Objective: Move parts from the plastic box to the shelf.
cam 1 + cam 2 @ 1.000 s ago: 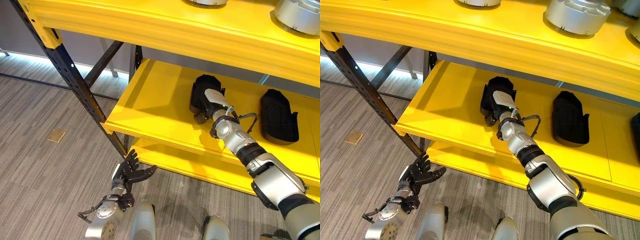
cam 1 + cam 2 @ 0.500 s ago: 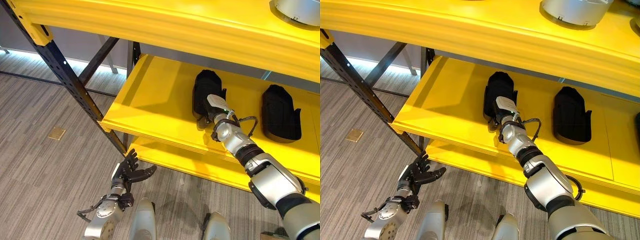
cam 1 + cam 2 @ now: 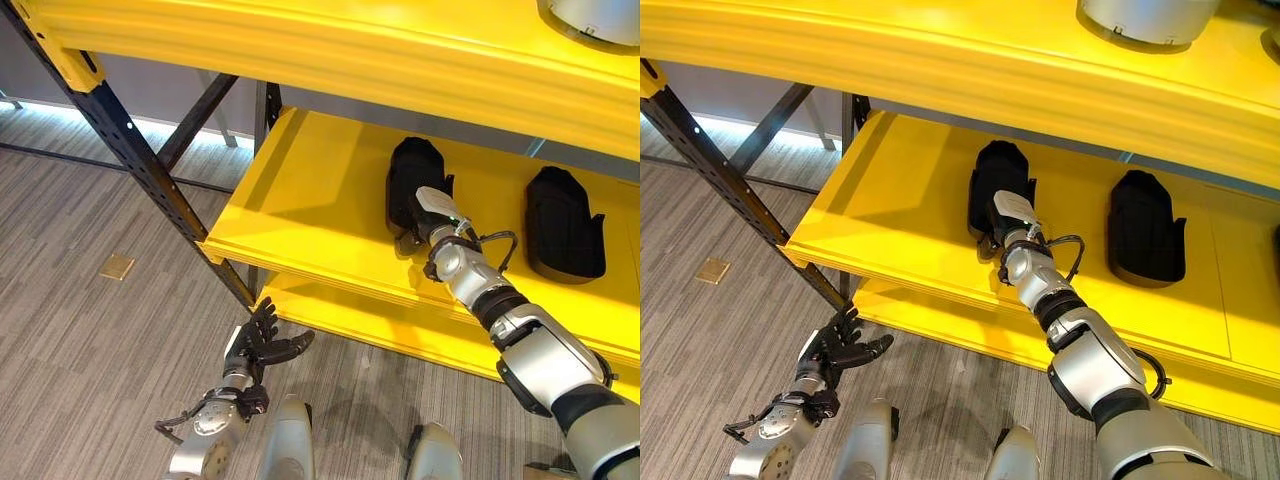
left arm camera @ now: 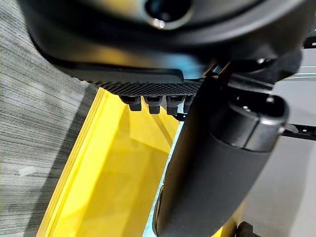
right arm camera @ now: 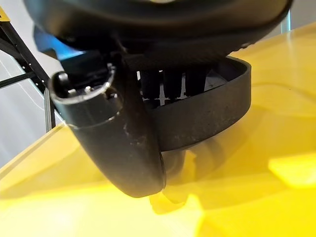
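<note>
Right hand [image 3: 1002, 222] is seen reaching onto the yellow shelf [image 3: 900, 225], fingers curled over the near end of a black part [image 3: 998, 180] that lies flat on it; the right wrist view adds the part's curved rim [image 5: 217, 111] hooked between thumb and fingers, resting on the shelf surface. A second black part [image 3: 1145, 225] lies on the same shelf, well apart from the first. Left hand [image 3: 258, 345] is held low below the shelf's front edge, fingers spread and empty, over grey carpet [image 3: 70, 340].
</note>
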Tool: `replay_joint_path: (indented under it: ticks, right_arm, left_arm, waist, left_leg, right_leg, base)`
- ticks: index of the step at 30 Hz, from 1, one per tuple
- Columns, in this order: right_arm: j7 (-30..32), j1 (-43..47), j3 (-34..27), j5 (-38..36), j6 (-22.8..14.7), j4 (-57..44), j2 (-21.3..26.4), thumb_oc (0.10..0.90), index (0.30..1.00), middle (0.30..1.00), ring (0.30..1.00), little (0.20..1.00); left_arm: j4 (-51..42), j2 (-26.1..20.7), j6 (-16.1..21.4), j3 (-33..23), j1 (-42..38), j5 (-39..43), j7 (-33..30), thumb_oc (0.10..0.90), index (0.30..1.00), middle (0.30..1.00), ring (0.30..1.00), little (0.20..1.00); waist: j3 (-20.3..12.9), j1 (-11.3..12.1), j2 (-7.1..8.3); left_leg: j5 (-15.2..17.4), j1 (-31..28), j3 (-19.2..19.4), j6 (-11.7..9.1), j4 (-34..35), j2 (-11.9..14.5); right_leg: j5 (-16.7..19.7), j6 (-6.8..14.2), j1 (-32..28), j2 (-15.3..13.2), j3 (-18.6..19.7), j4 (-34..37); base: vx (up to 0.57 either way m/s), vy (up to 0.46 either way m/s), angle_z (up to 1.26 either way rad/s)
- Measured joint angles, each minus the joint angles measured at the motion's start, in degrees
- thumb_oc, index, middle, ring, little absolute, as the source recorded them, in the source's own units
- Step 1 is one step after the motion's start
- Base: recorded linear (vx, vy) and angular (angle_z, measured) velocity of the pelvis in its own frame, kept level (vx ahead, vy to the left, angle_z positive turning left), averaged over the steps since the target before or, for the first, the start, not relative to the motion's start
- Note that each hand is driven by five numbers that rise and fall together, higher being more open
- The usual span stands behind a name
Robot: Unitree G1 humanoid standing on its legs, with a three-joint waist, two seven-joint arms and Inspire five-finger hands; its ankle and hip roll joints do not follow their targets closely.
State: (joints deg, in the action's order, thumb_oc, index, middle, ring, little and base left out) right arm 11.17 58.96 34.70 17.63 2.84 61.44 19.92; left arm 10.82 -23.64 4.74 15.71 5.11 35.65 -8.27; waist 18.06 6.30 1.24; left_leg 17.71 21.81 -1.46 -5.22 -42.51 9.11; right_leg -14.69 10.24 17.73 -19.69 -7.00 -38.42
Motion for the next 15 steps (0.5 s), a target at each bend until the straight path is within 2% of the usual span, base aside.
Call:
replay_joint_path:
  ticks: [15]
  right_arm:
    - [0.6,0.0,-0.1,0.0,0.0,0.3,-0.3,0.400,0.300,0.300,0.300,0.300]
  left_arm:
    - [0.0,0.0,0.0,0.1,0.0,0.0,0.0,0.900,1.000,1.000,1.000,1.000]
  waist:
    - [0.0,-0.2,0.00]
  left_leg:
    - [0.0,0.0,0.2,0.0,0.0,-0.1]
  right_leg:
    - [0.0,0.0,0.1,-0.1,0.2,-0.1]
  base:
    - [0.00,0.000,0.00]
